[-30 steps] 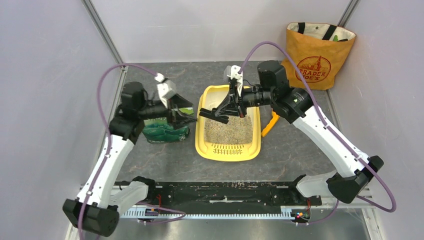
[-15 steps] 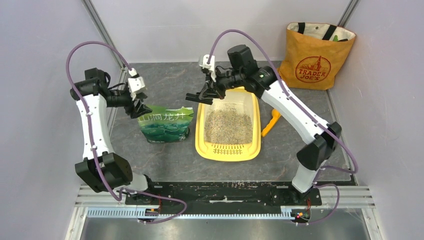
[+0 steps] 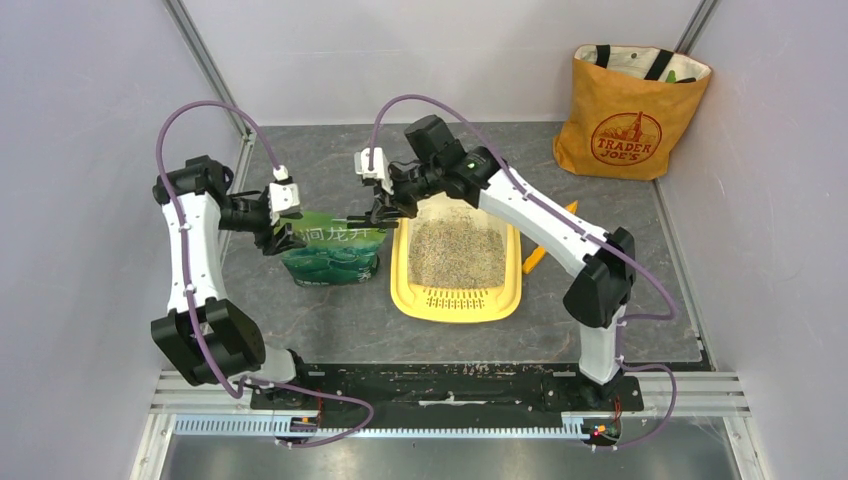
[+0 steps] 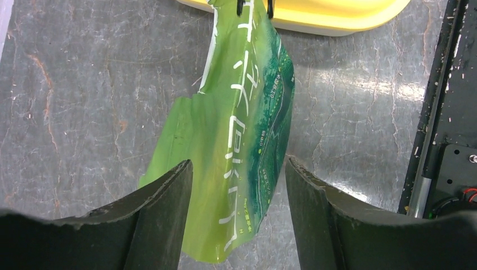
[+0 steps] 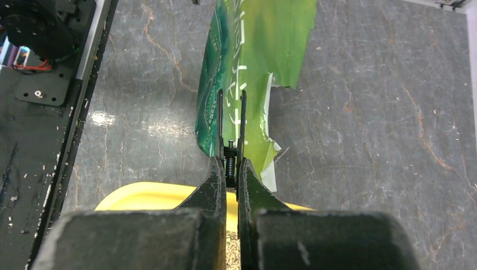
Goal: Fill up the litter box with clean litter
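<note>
Change first: right jaws gone from above the litter box [image 3: 458, 300] a second ago, carried leftward past its far left corner, and now shut on a black clip, its open bars reaching over the top right corner of the green bag [image 3: 330, 250]. From the right wrist, thin film loose between the clip's two spread bars, with a torn edge hanging just beside them. Left jaws off toward the left edge of the table [image 3: 330, 150] half a second back, now brought in again at the bag's left end. Spread wide, one finger on either side of the film with a gap at each, so nothing gripped there yet.

Both arms now at the bag's top corners, whether for closing it, for another pour or for setting it aside; cannot tell which. Clean litter [image 3: 460, 250] already lying in the box, spread over most of the pale floor from the far end down toward the slotted grate, more a thin layer than a deep one. Box flat on the table at mid-width, with the bag upright just beside its left rim.

Bag: crinkly glossy plastic, green with white print, creased and slumped, ragged at the opening; likely to fold or slide under a single-corner hold. Litter: fine grey-beige granules, loose like coarse sand. Box: smooth hard yellow plastic, rectangular, with rounded corners and a broad rim. Table: dark grey, stone-patterned, pale-veined, faintly shiny. Orange scoop [image 3: 533, 258] beside the box's right rim, partly hidden under the right arm. Orange tote [image 3: 630, 105] in the far right corner.
</note>
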You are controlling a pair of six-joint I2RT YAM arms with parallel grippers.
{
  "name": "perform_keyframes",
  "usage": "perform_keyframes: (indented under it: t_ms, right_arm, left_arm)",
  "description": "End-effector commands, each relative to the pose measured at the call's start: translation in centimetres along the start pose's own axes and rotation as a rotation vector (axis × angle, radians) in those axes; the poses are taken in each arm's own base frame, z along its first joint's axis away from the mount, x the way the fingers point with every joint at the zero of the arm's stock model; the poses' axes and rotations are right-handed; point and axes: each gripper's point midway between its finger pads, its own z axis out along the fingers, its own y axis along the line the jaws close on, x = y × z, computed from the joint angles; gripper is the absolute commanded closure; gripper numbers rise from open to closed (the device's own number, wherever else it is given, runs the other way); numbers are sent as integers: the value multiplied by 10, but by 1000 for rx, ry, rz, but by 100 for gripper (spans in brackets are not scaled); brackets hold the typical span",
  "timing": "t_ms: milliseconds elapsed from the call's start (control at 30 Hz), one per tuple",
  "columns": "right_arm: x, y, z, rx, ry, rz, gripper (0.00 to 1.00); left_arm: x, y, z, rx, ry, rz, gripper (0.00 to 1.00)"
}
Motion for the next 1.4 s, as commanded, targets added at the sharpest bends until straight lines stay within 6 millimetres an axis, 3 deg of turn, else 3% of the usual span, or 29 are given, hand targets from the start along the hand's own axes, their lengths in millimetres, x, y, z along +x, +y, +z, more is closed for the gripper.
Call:
perform_keyframes:
  t_ms: [0,233,400,533,767,1367]
  right_arm:
    - [-7,-12,12,24,-7,-103,100]
    - [4,-19,29,48,32,-121,100]
    - [9,-13,33,18,40,-142,100]
    - [9,-8,39,-9,35,-161,100]
    - [14,-3,47,-50,43,-173,100]
    - [20,-2,69,-64,-39,-150,100]
  left_arm:
    - [2,-13,4,67,-17,1,34]
    - [6,-15,7,90,-22,9,52]
    - [9,-14,9,99,-24,9,70]
    - [8,-12,11,100,-34,17,76]
    - [9,-9,11,84,-32,29,95]
    - [9,-2,13,66,-42,22,98]
